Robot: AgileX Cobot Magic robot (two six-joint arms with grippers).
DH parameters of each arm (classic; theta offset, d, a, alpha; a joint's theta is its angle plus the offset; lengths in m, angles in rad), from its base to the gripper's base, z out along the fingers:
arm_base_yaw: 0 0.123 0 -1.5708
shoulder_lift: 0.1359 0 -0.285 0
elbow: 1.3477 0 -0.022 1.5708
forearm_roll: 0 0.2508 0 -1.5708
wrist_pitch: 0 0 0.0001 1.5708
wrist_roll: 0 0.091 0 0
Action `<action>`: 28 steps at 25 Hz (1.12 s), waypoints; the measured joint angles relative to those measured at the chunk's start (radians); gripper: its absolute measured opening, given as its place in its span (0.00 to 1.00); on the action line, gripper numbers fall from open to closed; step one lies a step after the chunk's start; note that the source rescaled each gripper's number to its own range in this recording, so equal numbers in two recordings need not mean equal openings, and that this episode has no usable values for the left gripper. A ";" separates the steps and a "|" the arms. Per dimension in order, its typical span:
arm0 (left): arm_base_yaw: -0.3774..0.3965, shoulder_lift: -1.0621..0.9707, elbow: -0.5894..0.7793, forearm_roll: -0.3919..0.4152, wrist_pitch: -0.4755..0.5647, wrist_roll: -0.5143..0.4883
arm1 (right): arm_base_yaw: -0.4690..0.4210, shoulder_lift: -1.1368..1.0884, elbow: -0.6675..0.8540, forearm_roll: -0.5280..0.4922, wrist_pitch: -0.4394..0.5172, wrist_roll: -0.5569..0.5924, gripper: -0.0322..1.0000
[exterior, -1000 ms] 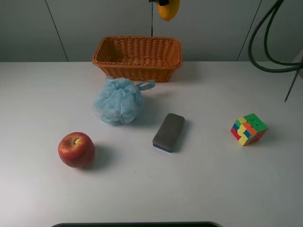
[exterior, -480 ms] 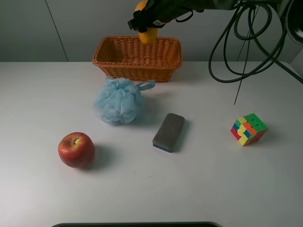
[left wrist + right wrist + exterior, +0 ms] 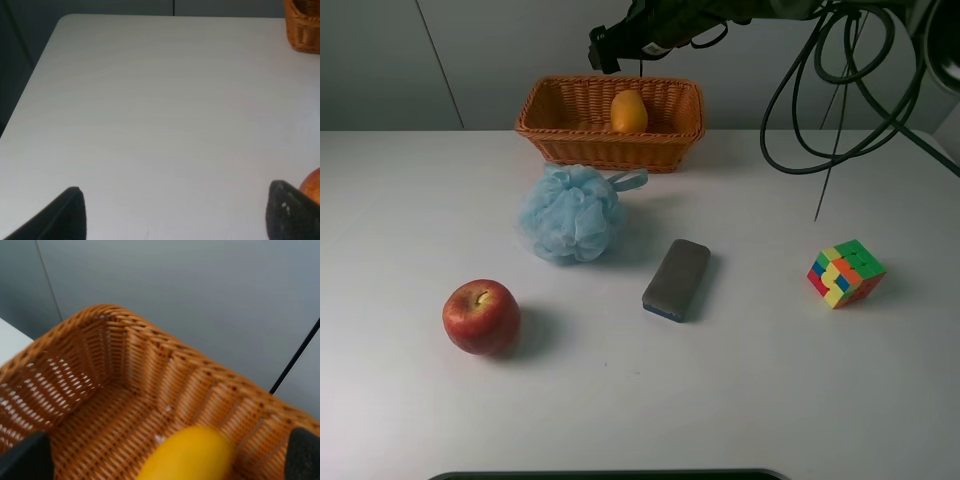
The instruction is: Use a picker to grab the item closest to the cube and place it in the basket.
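Observation:
A yellow-orange fruit [image 3: 629, 111] lies inside the woven basket [image 3: 610, 135] at the back of the table. My right gripper [image 3: 620, 42] hangs just above the basket, open and empty. In the right wrist view the fruit [image 3: 187, 457] lies on the basket floor [image 3: 100, 390] between the spread fingertips [image 3: 25, 457]. The multicoloured cube [image 3: 845, 273] sits at the right. My left gripper [image 3: 175, 215] is open and empty over bare table at the left, outside the high view.
A blue mesh bath puff [image 3: 570, 213] lies in front of the basket. A grey eraser block [image 3: 676, 280] lies mid-table. A red apple [image 3: 481, 316] sits front left and shows at the edge of the left wrist view [image 3: 312, 185]. Black cables [image 3: 820, 120] hang at the right.
The right gripper came down over the basket with the fruit and let it go. The fruit now lies in the basket. The left arm has not moved.

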 joint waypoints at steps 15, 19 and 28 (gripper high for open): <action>0.000 0.000 0.000 0.000 0.000 0.000 | -0.031 -0.167 0.000 -0.136 0.354 0.025 1.00; 0.000 0.000 0.000 0.000 0.000 0.000 | -0.100 -0.299 -0.001 -0.200 0.653 0.080 1.00; 0.000 0.000 0.000 0.000 0.000 0.000 | -0.331 -0.643 0.161 -0.319 0.860 0.117 1.00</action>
